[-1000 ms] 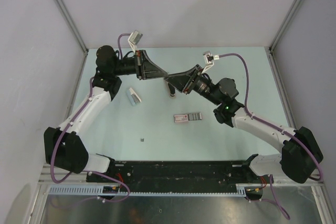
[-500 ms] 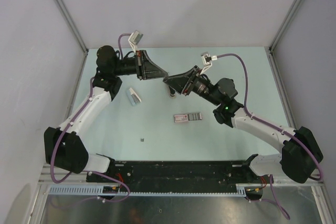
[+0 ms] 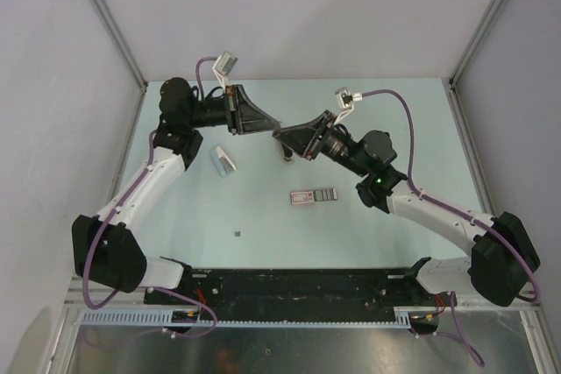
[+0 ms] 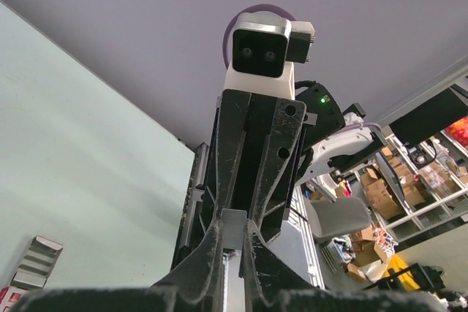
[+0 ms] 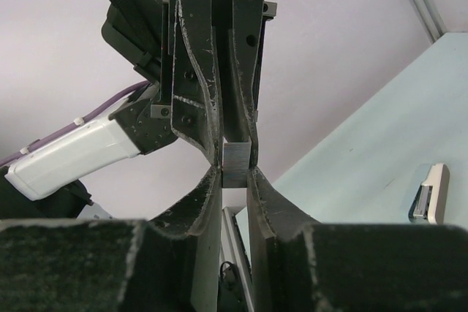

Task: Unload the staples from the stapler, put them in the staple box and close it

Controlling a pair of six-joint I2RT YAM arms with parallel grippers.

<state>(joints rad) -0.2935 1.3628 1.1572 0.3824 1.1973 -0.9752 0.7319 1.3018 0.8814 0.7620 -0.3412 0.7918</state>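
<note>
My left gripper (image 3: 273,128) and right gripper (image 3: 280,133) meet tip to tip above the middle of the far table. Both are shut on one short grey metal strip of staples, which shows in the left wrist view (image 4: 234,226) and the right wrist view (image 5: 236,163). My left gripper (image 4: 235,218) pinches one end and my right gripper (image 5: 235,172) the other. The stapler (image 3: 223,161), pale with a dark part, lies on the table left of the grippers, and also shows in the right wrist view (image 5: 428,193).
A flat pinkish-and-grey segmented rectangle (image 3: 314,196) lies nearer the arms, and shows in the left wrist view (image 4: 35,262). A small dark piece (image 3: 286,153) sits just below the grippers. A tiny dark bit (image 3: 237,234) lies near the front.
My right gripper has shifted slightly left and turned a little. The two grippers stay tip to tip on the strip. The stapler has not moved.
</note>
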